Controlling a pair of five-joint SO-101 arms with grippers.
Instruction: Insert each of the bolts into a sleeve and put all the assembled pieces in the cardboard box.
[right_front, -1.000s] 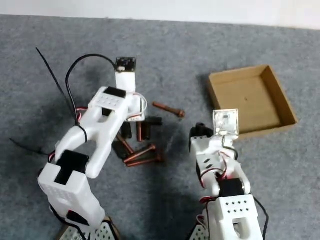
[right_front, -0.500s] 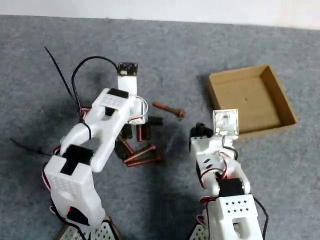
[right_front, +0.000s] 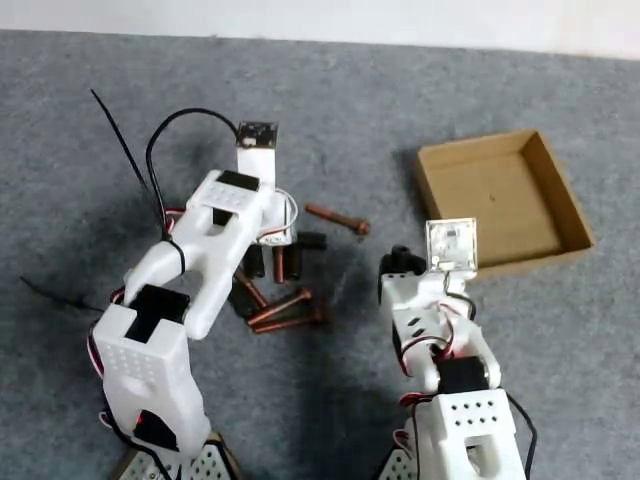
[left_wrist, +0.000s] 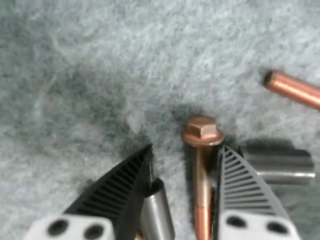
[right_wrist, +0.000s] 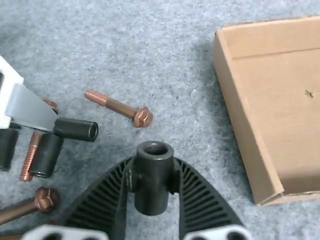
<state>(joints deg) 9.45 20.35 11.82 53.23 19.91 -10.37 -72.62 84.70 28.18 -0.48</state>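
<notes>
Just right of the middle of the grey carpeted table (right_front: 560, 390), the right gripper (right_wrist: 152, 167) was clamped on a black sleeve (right_wrist: 152, 185). It held the sleeve upright, bore uppermost, well above the carpet near the near left corner of the cardboard box (right_front: 440, 165). To its left, around the table's middle, a pair of bolts (right_front: 282, 306) in copper colour lay side by side. A slanted bolt (right_front: 248, 288) rested just beside them, partly under the left arm. A little farther from the near edge, the left gripper (left_wrist: 186, 152) stood low over the carpet with its jaws parted and nothing in their grasp. They were astride a straddled bolt (left_wrist: 202, 170) that lay flat with its hex head just past the fingertips and one finger (left_wrist: 240, 190) hard beside its shank. A second sleeve (left_wrist: 157, 215) lay inside the gap against the other finger, and a third sleeve (left_wrist: 280, 162) lay on its side just outside the jaws. Beyond them, a lone bolt (right_front: 337, 218) lay on its own on open carpet between the left gripper and the box. The box sat open-topped toward the table's far right, well apart from the loose bolts and sleeves.
</notes>
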